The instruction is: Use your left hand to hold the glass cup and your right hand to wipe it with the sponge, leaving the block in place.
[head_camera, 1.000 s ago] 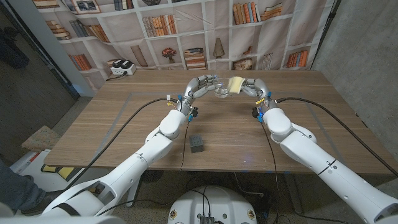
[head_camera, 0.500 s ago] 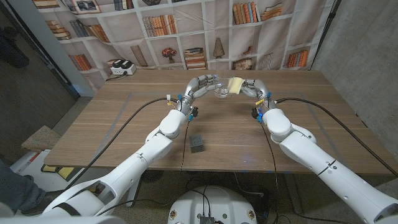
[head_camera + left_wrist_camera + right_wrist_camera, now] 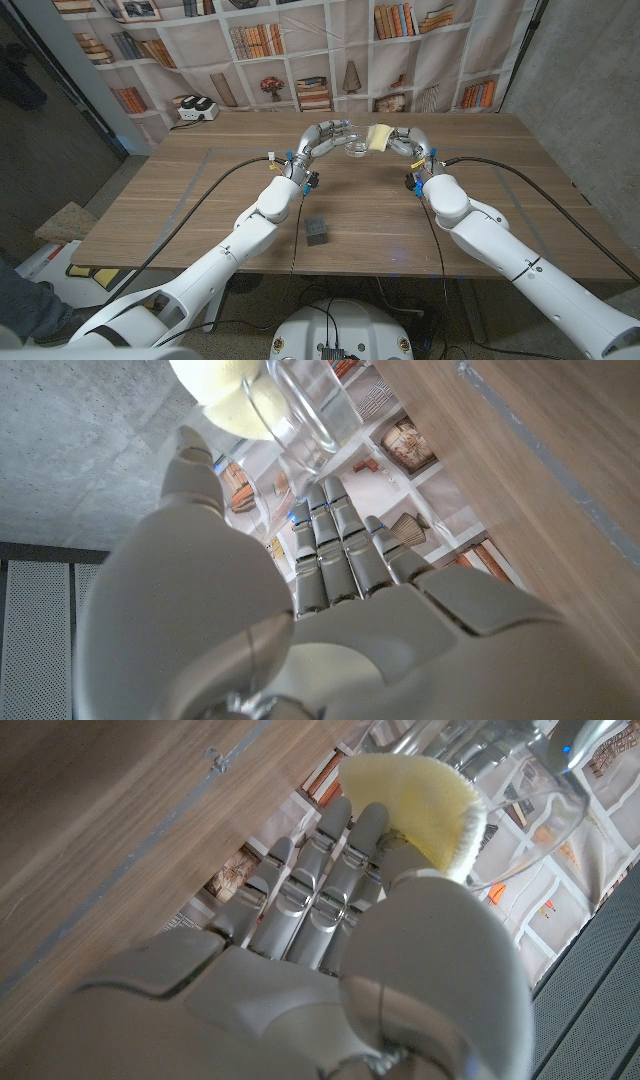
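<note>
Your left hand [image 3: 326, 134] grips the glass cup [image 3: 355, 150], held above the table [image 3: 200, 200] at its far middle, well beyond the block [image 3: 317, 230]. Your right hand [image 3: 405, 141] clasps the sponge [image 3: 378, 136], pressed against the cup's right side. Compared with the earlier frames, nothing has visibly shifted: hands, cup, sponge and block keep their positions.
</note>
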